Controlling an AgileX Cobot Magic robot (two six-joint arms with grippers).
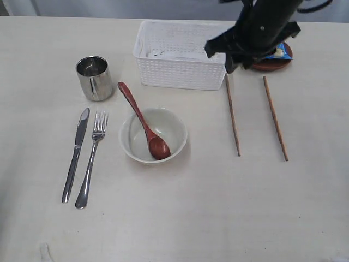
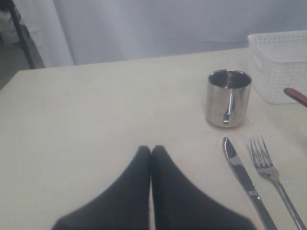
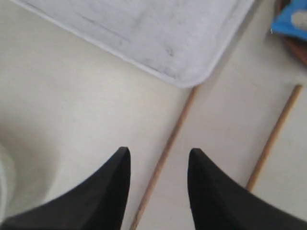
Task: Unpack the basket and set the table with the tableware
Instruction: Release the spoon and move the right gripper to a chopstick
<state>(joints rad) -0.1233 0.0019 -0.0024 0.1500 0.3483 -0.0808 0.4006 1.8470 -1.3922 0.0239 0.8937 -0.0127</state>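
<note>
The white basket [image 1: 180, 54] stands at the back of the table [image 1: 191, 218]; only its scuffed floor [image 3: 144, 28] shows inside. A steel cup [image 1: 94, 78], knife [image 1: 75, 155] and fork [image 1: 91, 161] lie to the left. A reddish-brown spoon [image 1: 143, 123] rests in the white bowl [image 1: 173, 143]. Two chopsticks [image 1: 233, 115] [image 1: 275, 118] lie apart on the right. My right gripper [image 3: 158, 152] hovers open above the left chopstick [image 3: 168, 148], holding nothing. My left gripper [image 2: 151, 148] is shut and empty above bare table, left of the knife [image 2: 242, 177].
A small brown plate [image 1: 272, 64] to the right of the basket carries a blue chip bag [image 1: 282, 52]. My right arm [image 1: 256, 33] hangs over that corner and hides part of both. Bare tabletop spreads along the front and the right side.
</note>
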